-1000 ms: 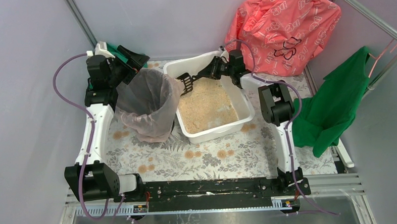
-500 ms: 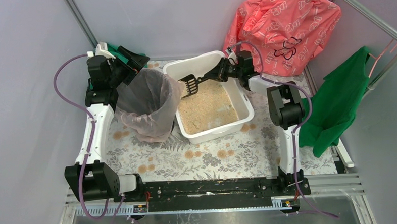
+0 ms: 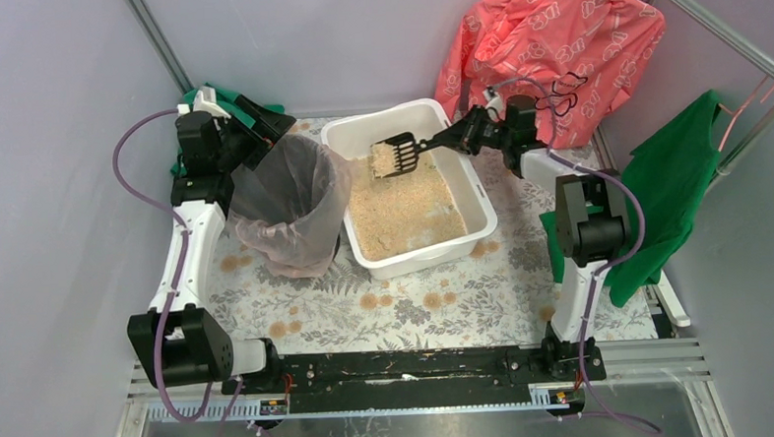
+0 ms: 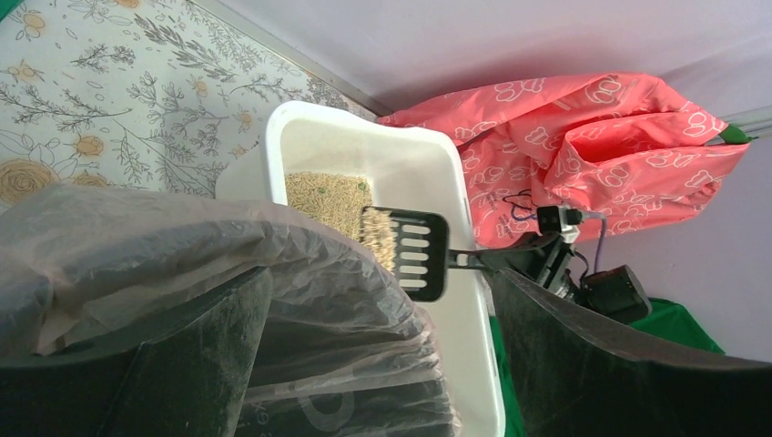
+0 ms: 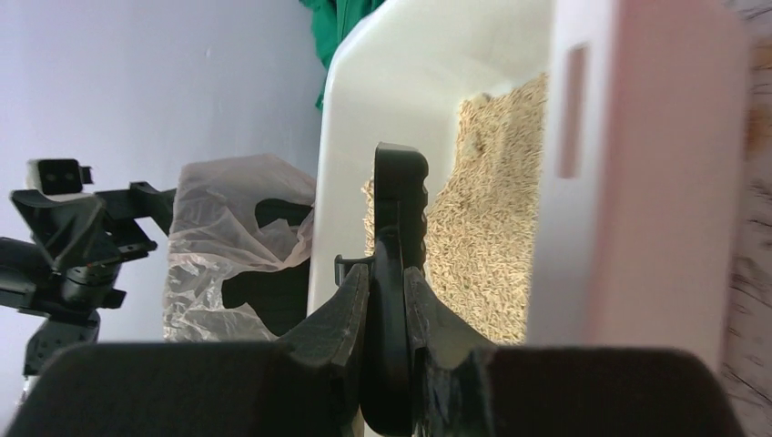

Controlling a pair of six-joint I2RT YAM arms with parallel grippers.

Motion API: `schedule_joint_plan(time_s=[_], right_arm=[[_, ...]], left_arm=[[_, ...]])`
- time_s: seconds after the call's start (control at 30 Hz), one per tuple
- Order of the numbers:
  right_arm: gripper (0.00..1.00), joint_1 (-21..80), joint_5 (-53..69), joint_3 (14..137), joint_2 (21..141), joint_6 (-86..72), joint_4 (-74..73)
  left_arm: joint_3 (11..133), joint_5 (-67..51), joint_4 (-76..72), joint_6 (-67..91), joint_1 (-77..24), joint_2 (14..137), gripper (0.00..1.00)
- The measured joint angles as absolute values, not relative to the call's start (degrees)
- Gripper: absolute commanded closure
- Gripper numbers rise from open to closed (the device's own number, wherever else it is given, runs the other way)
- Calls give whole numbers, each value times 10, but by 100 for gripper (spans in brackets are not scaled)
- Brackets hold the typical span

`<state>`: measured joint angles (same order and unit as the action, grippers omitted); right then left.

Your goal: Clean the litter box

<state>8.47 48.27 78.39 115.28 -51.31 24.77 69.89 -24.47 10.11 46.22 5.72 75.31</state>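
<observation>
The white litter box (image 3: 480,212) with tan granules stands mid-table; it also shows in the left wrist view (image 4: 473,364) and the right wrist view (image 5: 637,182). My right gripper (image 3: 458,137) is shut on the handle of a black slotted scoop (image 3: 396,156), held above the box's far left corner with a heap of litter on it. In the right wrist view the fingers (image 5: 341,309) clamp the scoop (image 5: 399,200) edge-on. My left gripper (image 3: 249,136) is open at the far rim of the black bag-lined bin (image 3: 289,198), with the bag (image 4: 300,300) between its wide-apart fingers.
A pink printed bag (image 3: 553,54) leans behind the box at the back right. Green cloth (image 3: 658,197) hangs from a metal pole (image 3: 744,134) at the right. A floral mat (image 3: 367,308) covers the table. Purple walls close in on both sides.
My right gripper has drawn back to the right and lifted the scoop out of the granules; the scoop now carries litter. The left arm has barely moved.
</observation>
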Motion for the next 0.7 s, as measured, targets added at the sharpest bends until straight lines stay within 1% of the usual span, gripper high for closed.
schedule_joint_plan(time_s=[0.2, 0.4, 0.53, 0.7], right_arm=[[100, 35, 488, 738, 1120, -539, 280], [100, 11, 490, 676, 1103, -608, 371], [100, 17, 487, 655, 1103, -630, 396], [100, 59, 487, 632, 1101, -637, 417]], left_arm=[[702, -251, 90, 462, 57, 781, 1], [717, -258, 86, 463, 57, 801, 1], [729, -265, 86, 463, 57, 813, 1], [743, -272, 77, 470, 57, 832, 1]])
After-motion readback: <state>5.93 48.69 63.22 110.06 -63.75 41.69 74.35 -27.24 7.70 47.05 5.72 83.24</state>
